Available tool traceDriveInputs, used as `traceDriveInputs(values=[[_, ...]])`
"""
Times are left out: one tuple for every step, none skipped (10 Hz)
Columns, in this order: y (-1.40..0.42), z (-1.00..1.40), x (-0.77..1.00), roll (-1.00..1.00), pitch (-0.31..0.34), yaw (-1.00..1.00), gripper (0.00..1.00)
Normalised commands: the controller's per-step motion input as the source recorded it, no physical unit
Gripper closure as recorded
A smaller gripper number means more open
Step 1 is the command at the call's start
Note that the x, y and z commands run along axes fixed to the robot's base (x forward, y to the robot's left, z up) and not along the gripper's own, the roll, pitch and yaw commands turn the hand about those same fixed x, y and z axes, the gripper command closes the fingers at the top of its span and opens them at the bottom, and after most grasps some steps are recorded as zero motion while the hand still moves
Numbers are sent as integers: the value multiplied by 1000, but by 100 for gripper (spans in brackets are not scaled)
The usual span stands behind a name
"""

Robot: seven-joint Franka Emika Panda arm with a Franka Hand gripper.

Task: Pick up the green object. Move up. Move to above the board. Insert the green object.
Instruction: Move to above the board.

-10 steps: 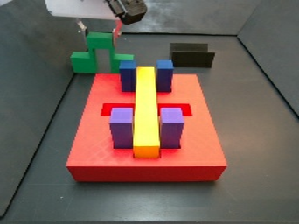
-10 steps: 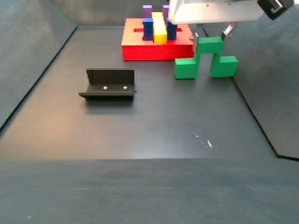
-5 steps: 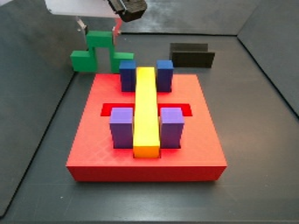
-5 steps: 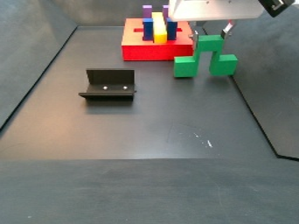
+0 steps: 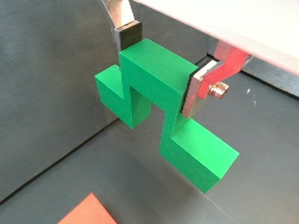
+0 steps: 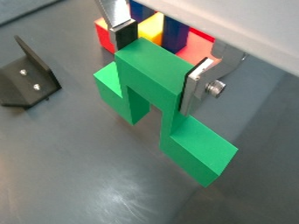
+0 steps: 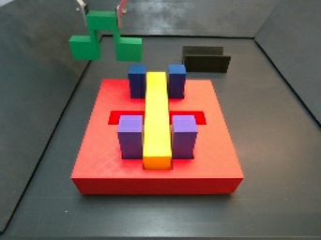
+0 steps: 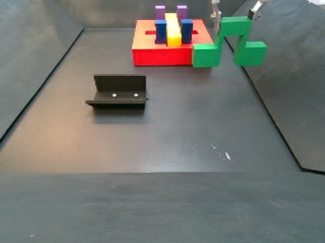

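The green object (image 7: 103,39) is a bright green arch piece, held in the air beyond the far left corner of the board (image 7: 111,159). It also shows in a side view (image 8: 234,42), beside the board (image 8: 155,57). My gripper (image 7: 103,13) is shut on its raised centre cube from above. In both wrist views the silver fingers clamp that cube (image 5: 158,87) (image 6: 155,83), and the two legs hang below. The gripper (image 5: 163,63) (image 6: 159,63) holds it level above the dark floor.
The red board carries a long yellow bar (image 7: 156,112), blue blocks (image 7: 138,80) and purple blocks (image 7: 130,137). The fixture (image 7: 207,58) stands beyond the board's far right corner; it also shows in a side view (image 8: 117,92). Dark walls enclose the floor.
The gripper has risen with the green object in it. The piece stood on the floor before and now hangs above it.
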Motion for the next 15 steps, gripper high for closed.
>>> traceDriveInputs(values=[[1, 1400, -7, 0, 7, -1, 100], [-6, 1400, -85, -24, 14, -5, 100], [1, 1400, -60, -39, -1, -8, 100], [-2, 917, 31, -37, 54, -8, 100], [-4, 552, 61, -32, 100, -11, 100], [-3, 259, 59, -33, 96, -9, 100], [-1, 176, 34, -34, 77, -6, 100], [-1400, 317, 939, -124, 140, -157, 100], [-1400, 284, 944, -79, 155, -136, 100], [-1400, 245, 1013, 11, 229, -60, 100], [-1400, 270, 1066, -43, 242, -43, 100], [-1400, 317, 1029, -4, 203, -16, 100], [-914, 206, 672, 30, 163, 2, 100], [-408, 103, 351, 22, 110, 3, 100], [-277, 84, 236, 19, 70, 5, 100]])
